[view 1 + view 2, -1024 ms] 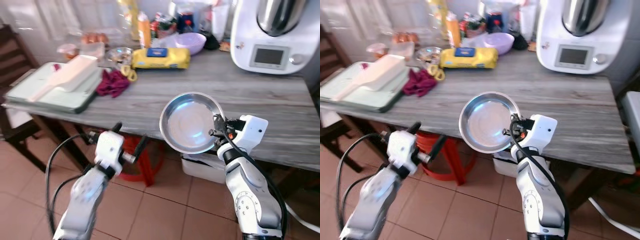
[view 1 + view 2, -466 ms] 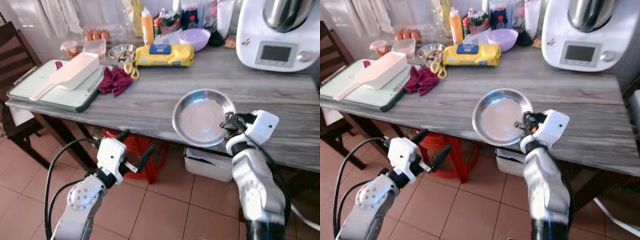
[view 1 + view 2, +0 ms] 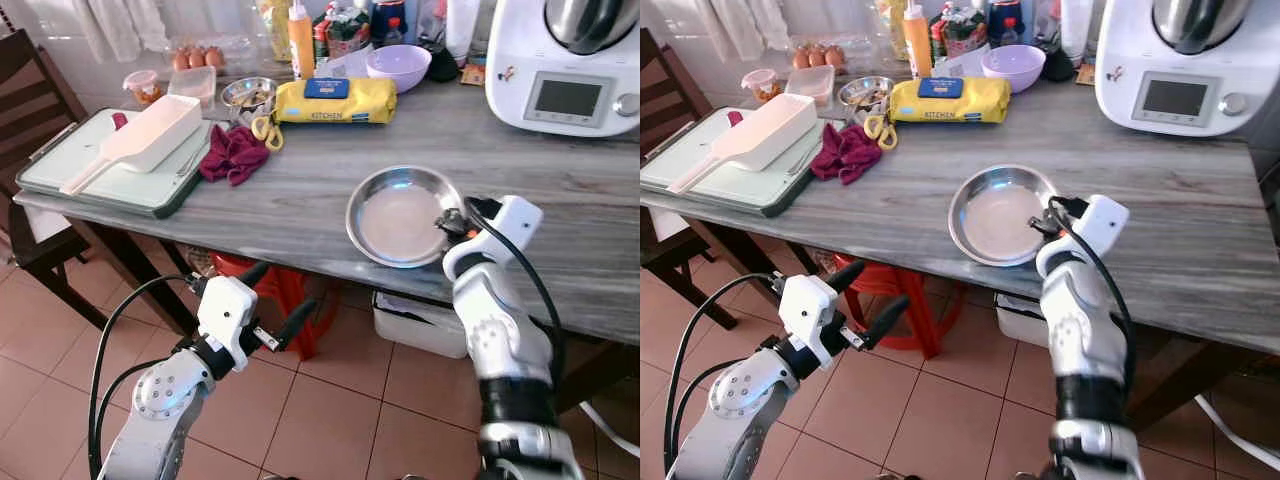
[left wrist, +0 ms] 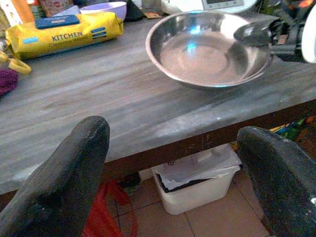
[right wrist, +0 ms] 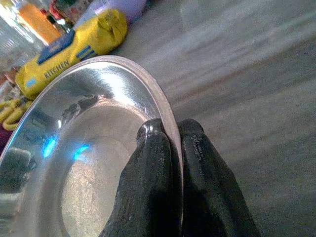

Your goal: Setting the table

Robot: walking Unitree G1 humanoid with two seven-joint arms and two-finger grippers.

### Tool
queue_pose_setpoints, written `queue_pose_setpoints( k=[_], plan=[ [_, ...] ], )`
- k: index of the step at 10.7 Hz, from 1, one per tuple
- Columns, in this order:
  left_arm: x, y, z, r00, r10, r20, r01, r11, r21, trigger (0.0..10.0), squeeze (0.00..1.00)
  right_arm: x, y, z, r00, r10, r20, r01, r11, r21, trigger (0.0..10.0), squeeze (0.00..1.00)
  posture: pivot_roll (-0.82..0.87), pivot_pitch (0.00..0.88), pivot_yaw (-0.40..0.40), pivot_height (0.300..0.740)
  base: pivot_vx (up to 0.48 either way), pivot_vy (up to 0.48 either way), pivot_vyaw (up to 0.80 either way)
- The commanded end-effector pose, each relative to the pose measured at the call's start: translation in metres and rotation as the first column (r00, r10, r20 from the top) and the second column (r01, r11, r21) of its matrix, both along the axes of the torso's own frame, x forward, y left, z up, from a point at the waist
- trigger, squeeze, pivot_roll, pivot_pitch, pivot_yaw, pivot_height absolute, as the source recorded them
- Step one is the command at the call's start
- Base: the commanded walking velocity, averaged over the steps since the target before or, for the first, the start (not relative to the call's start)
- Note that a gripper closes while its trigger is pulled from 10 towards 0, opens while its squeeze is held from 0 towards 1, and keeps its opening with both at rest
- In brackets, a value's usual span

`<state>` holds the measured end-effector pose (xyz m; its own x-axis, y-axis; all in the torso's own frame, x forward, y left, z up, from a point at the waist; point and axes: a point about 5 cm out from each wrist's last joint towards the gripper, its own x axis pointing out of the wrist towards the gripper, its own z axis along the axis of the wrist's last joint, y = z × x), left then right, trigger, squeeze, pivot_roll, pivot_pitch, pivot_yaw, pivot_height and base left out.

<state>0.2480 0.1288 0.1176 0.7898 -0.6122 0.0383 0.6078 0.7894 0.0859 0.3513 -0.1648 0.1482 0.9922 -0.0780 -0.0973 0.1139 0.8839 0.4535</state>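
Shallow round stainless-steel bowl (image 3: 403, 215) is over the grey wood-grain counter (image 3: 300, 200), close to the near edge, about level, base either touching or just above the top; can't tell which. Right claw (image 3: 447, 222) pinches the bowl's rim on the robot's right side, one black finger inside the wall, one outside (image 5: 197, 163), clamped tight on the thin lip.

Left claw (image 3: 268, 303) hangs a little above counter height over the tiled floor, fingers spread wide, holding nothing; its wrist view looks across the counter edge at the bowl.

Handling judgement: thin sheet metal, so light and rigid, not fragile, but polished and slick. A single-point rim pinch leaves the whole dish cantilevered, so it may swivel or slip in the pads if tilted or moved fast. Rim is the only real grab spot: the wall is too shallow and smooth, no handle. Best hold is straight across the lip, deep enough that the pads bear on the wall below the rolled edge. Bowl looks empty, so no spill risk. It would slide easily on the smooth counter, and the near edge is close, so a nudge toward the robot could tip it off.

Farther back, well apart: yellow wipes pack (image 3: 333, 99), crumpled maroon cloth (image 3: 231, 153), white kitchen machine (image 3: 570, 65).
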Motion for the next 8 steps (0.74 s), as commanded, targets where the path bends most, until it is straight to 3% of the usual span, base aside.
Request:
queue_pose_setpoints(
  k=[1, 5, 8],
  plan=[
    [-0.001, 0.002, 0.003, 1.0, -0.006, 0.005, 0.006, 1.0, 0.008, 10.0, 0.0, 0.006, 0.003, 0.005, 1.0, 0.005, 0.016, -0.005, 1.0, 0.017, 10.0, 0.0, 0.0, 0.139, 0.108, 0.74, 0.0, 0.0, 0.0],
    [0.0, -0.003, 0.003, 1.0, -0.007, 0.01, 0.007, 1.0, -0.001, 10.0, 0.0, 0.024, 0.004, 0.005, 1.0, -0.01, -0.006, 0.01, 0.994, 0.108, 10.0, 0.0, 0.0, 0.125, 0.105, 0.74, 0.0, 0.0, 0.0],
    [0.002, -0.005, 0.003, 1.0, -0.007, 0.012, 0.007, 1.0, -0.001, 10.0, 0.0, 0.036, 0.016, 0.006, 0.999, 0.014, -0.048, -0.008, 0.991, 0.136, 10.0, 0.0, 0.0, 0.123, 0.104, 0.74, 0.0, 0.0, 0.0]
  ],
)
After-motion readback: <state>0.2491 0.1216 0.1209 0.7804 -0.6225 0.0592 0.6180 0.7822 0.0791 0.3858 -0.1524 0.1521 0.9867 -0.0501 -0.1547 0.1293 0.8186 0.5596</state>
